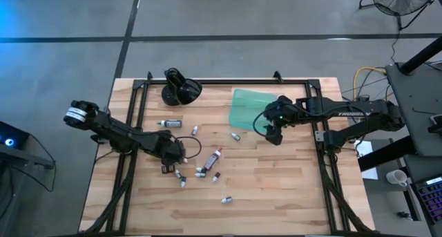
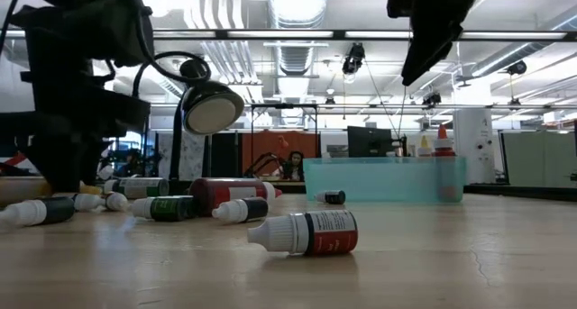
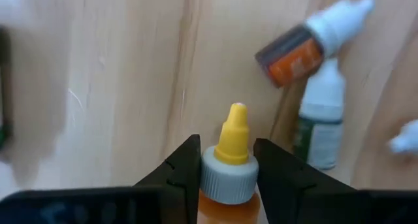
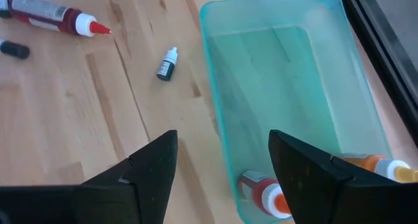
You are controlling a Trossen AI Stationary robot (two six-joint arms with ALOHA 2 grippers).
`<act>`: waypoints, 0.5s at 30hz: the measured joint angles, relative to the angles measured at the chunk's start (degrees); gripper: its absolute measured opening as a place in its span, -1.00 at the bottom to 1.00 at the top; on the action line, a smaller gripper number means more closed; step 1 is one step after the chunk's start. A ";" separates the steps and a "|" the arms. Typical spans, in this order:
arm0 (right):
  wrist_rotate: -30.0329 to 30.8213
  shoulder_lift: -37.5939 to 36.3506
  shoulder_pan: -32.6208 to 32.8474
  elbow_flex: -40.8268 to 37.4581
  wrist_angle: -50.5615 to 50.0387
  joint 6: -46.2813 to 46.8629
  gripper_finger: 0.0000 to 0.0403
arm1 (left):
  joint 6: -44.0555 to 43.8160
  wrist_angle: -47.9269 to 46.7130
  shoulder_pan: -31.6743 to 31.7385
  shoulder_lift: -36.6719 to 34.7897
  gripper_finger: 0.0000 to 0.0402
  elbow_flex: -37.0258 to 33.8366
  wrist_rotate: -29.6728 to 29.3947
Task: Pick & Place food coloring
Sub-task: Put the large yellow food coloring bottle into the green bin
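Several small food coloring bottles point(image 1: 200, 171) lie scattered on their sides on the wooden table point(image 1: 276, 188). My left gripper point(image 1: 178, 154) is low over the cluster, pointing steeply down, shut on a bottle with a yellow nozzle, grey collar and orange body point(image 3: 234, 129). My right gripper point(image 1: 275, 135) hangs open above the near edge of the teal tray point(image 1: 252, 107), touching nothing. In the right wrist view the tray point(image 4: 287, 87) holds two bottles, one red and white point(image 4: 261, 192) and one orange point(image 4: 382, 165). My left gripper pinches the bottle's grey collar point(image 3: 228, 178), just below the yellow nozzle, one finger point(image 3: 179, 172) on each side. The fingers come from above, pointing steeply down. The orange body runs back under the gripper and is mostly hidden. Whether the bottle is lifted does not show.
An orange-labelled bottle point(image 3: 294, 54) and a white and green one point(image 3: 323, 119) lie close beside the held bottle. A longer red tube point(image 1: 215, 156) lies mid-table. A glossy black rounded object point(image 1: 181, 88) stands at the far left. A dark frame point(image 1: 138, 126) borders the table.
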 joint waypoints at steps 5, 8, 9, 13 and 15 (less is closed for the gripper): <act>0.04 0.00 0.02 0.00 1.21 2.71 0.16 | -10.83 0.10 -0.33 -0.84 -0.53 3.81 -5.83; 0.04 0.00 0.02 0.00 1.81 4.01 0.15 | -16.44 -0.02 -1.34 -3.04 -0.53 6.53 -15.88; 0.04 0.00 0.02 0.00 2.13 4.30 0.16 | -18.41 -0.07 -1.89 -4.03 -0.53 7.27 -19.87; 0.02 -0.04 0.04 0.00 3.98 4.72 0.15 | -29.52 2.02 -4.38 -8.59 -0.53 8.73 -39.85; 0.03 -0.02 0.02 0.00 5.35 5.32 0.15 | -34.85 5.04 -5.80 -10.43 -0.53 7.98 -49.47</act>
